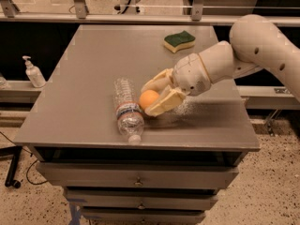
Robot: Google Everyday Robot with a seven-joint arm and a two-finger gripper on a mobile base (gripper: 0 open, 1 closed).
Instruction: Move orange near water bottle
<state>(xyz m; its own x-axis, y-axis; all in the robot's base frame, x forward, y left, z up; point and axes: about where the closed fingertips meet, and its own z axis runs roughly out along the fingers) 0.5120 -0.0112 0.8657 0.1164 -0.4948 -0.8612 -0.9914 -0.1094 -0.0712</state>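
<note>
Fingers of mine are clamped on the orange, one pale pad above it and one below, so the fruit shows between them. My gripper sits just to the right of the water bottle, low over the grey table. The orange is level with the bottle's label band, so close that I cannot tell whether they touch, nor whether the fruit rests on the tabletop.

The bottle lies on its side, its white cap towards the table's front edge. Its label is a red and blue band; I cannot read any writing on it.

My arm comes in from the right of the bottle, sloping down across the table's right edge, wrist bent so the fingers point at the bottle.

Beyond the bottle, towards the far right corner, lies a green-and-yellow sponge. Well off to the bottle's left, beyond the table, a white pump dispenser stands on a ledge. Drawers sit below the tabletop.
</note>
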